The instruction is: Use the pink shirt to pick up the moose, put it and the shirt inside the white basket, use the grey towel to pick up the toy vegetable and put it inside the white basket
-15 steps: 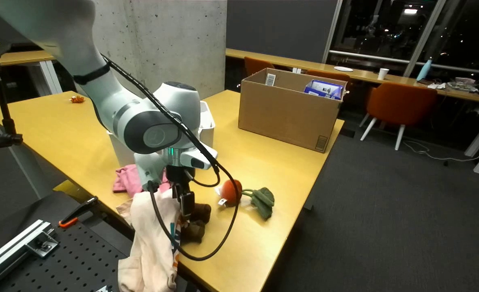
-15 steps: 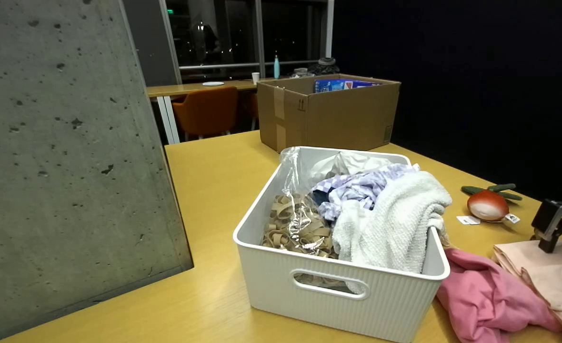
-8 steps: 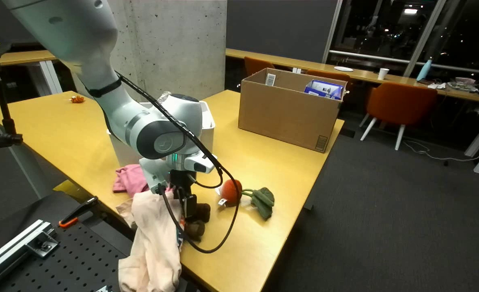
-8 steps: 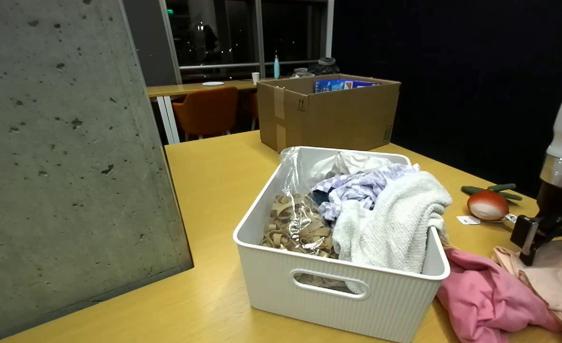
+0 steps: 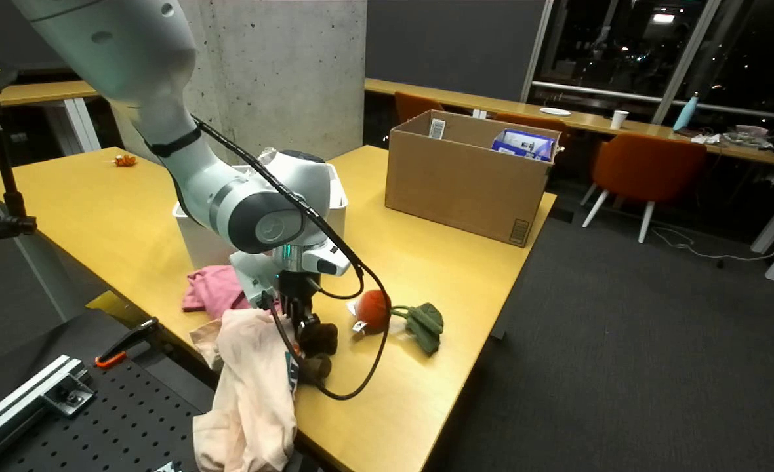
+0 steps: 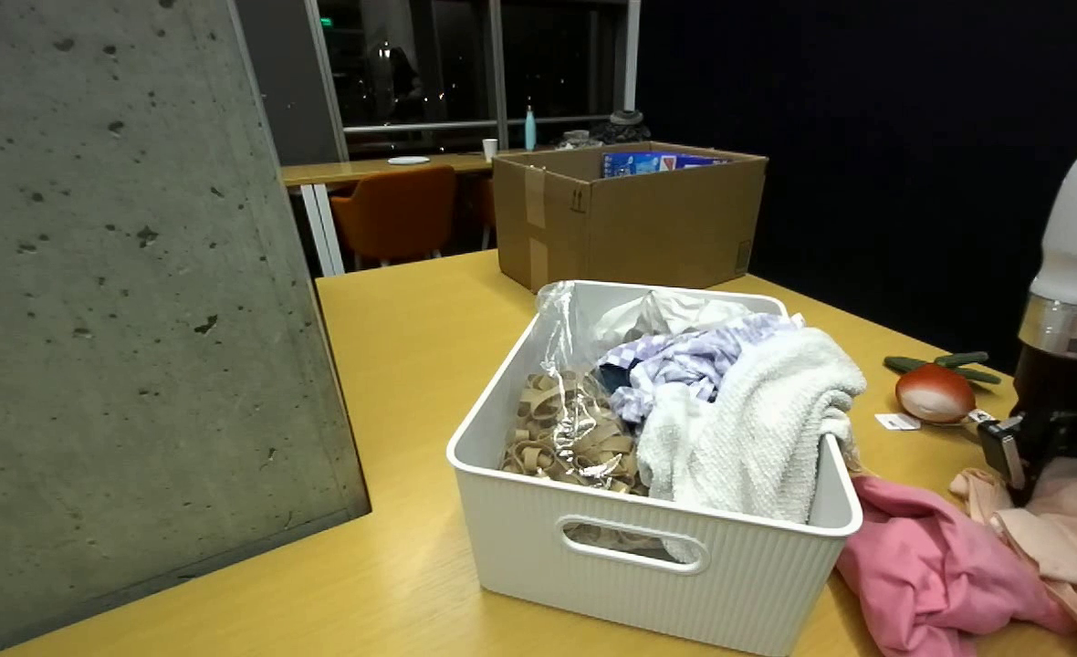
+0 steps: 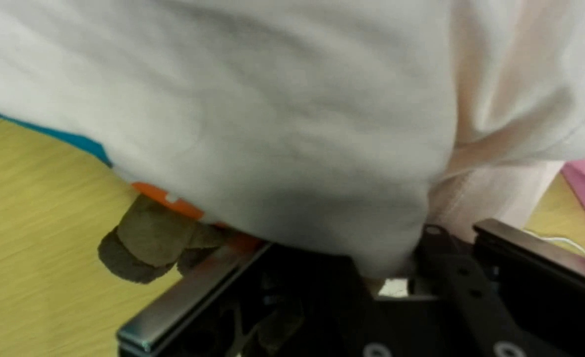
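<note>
- Fingers [image 7: 186, 300] stand apart, shirt [image 7: 292, 124] between; whether they grip, cannot tell.
- Moose [image 5: 322, 339] at shirt's edge, partly hidden.
- Vegetable [image 5: 372, 310] on table [image 5: 433, 262], apart from moose.

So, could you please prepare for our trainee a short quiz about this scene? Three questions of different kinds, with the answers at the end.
1. Fill in the colour: between the white basket and the pink shirt lies a ____ cloth.

2. True or false: part of the pink shirt hangs down past the edge of the table.

3. Multiple choice: where is the toy vegetable?
A. Inside the white basket
B. On the table
C. On top of the pink shirt

Key: 1. rose-pink; 2. true; 3. B.
</note>
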